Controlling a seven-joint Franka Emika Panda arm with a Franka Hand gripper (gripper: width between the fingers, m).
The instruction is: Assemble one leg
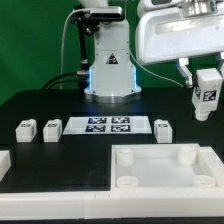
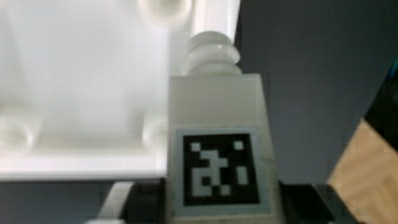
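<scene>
My gripper is shut on a leg, a small white block with a black-and-white tag, and holds it in the air at the exterior view's right, above and behind the white tray. In the wrist view the leg fills the middle between my dark fingers, its round peg end pointing away, with the tray and a corner socket beyond it. Three more legs lie on the table: two at the exterior view's left and one to the right.
The marker board lies between the loose legs, in front of the robot base. A white part sits at the exterior view's left edge. The tray has round sockets at its corners.
</scene>
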